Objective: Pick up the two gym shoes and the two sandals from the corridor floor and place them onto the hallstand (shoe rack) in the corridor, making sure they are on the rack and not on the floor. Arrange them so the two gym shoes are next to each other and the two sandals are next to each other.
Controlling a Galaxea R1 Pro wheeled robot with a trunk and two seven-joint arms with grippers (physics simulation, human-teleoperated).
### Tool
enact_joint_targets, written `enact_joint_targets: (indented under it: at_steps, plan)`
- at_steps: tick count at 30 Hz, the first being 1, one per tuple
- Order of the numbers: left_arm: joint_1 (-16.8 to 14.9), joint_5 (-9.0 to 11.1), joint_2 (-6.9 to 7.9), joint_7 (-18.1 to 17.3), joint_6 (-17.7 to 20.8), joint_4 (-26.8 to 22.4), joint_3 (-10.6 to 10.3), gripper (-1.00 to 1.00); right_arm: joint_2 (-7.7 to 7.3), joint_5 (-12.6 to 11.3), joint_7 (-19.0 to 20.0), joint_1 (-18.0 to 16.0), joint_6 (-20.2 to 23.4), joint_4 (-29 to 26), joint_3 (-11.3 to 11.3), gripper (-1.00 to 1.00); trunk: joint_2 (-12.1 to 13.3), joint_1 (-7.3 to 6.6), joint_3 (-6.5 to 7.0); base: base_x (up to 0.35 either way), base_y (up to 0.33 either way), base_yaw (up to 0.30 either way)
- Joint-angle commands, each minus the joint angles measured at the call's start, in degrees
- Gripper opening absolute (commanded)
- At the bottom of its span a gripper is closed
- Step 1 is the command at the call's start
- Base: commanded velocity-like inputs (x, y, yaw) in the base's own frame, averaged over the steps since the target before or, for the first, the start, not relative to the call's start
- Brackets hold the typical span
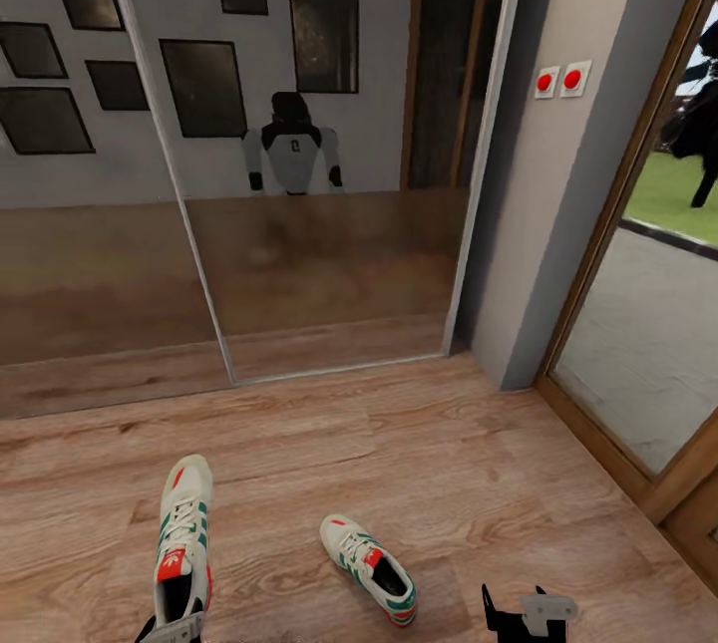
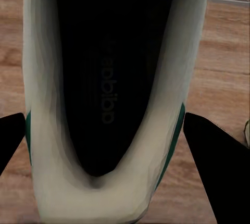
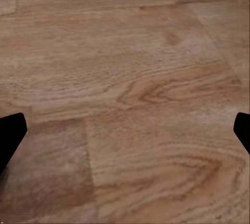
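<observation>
Sneakers lie on the corridor floor (image 1: 439,464), nearest things in the head view. The left gym shoe (image 1: 182,543) points its toe away from the robot, heel at the left jaws (image 1: 175,629). It is white, with teal-green side stripes, white laces, a red-orange tongue patch and a dark inner lining. In the left wrist view this shoe (image 2: 112,78) sits between the two dark fingertips (image 2: 216,156), which stand spread on either side of the heel and touch it; the black insole and pale rim show, with a sliver of teal at each side.

The second gym shoe (image 1: 369,568) lies between the two arms, angled, toe pointing away and left, same colours, apart from the first. The right jaws (image 1: 527,615) hover beside it over bare planks; in the right wrist view the fingertips (image 3: 10,135) sit wide apart with nothing between them.

Farther off, a mirrored sliding door (image 1: 319,224) reflects the robot. Two red buttons (image 1: 558,80) sit on the grey wall beyond, beside a glazed door (image 1: 648,304).
</observation>
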Motion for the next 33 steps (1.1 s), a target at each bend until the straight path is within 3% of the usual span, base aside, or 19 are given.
enact_joint_targets:
  at_steps: [1, 11, 33]
  plan:
    - [-0.04, 0.21, 0.0, -0.2, -0.16, 0.04, -0.02, -1.0, 0.0, 0.61, -0.11, -0.02, -0.17, 0.04, -0.43, 1.0, -0.02, -0.01, -0.05, 0.0, -0.005, 0.277]
    - [-0.04, 0.2, 0.0, -0.02, -0.16, 0.04, -0.02, -1.0, 0.0, 0.61, -0.11, -0.02, -0.17, 0.04, -0.43, 1.0, -0.02, -0.01, -0.05, 0.0, -0.182, 0.227]
    - [-0.04, 0.24, 0.03, 0.06, -0.16, 0.04, 0.0, -1.0, -0.15, 0.61, -0.11, -0.02, -0.17, -0.05, -0.43, 1.0, -0.02, -0.01, -0.05, 0.0, -0.011, 0.017]
